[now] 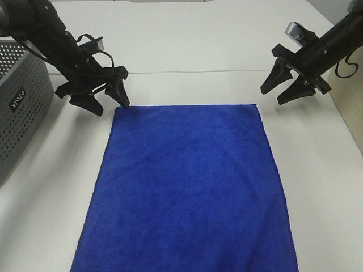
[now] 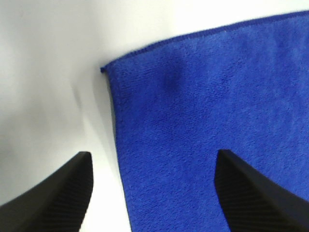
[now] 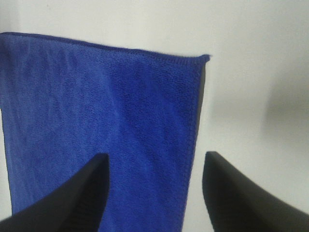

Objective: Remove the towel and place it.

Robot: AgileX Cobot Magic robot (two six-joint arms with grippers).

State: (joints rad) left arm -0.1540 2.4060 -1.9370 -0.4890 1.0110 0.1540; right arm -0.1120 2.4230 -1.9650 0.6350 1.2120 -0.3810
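The royal-blue towel (image 1: 187, 187) lies spread flat on the white table, reaching from the middle to the near edge. My left gripper (image 1: 109, 103) is open and empty just beside the towel's far left corner (image 2: 104, 69), one finger over the cloth and one over bare table. My right gripper (image 1: 276, 93) is open and empty, raised above the table a little beyond the far right corner (image 3: 205, 58). The towel fills much of both wrist views (image 2: 217, 111) (image 3: 96, 111).
A grey perforated basket (image 1: 20, 102) stands at the left edge of the table, close behind my left arm. A beige panel (image 1: 349, 96) stands at the right edge. The white table (image 1: 187, 45) extends behind the towel.
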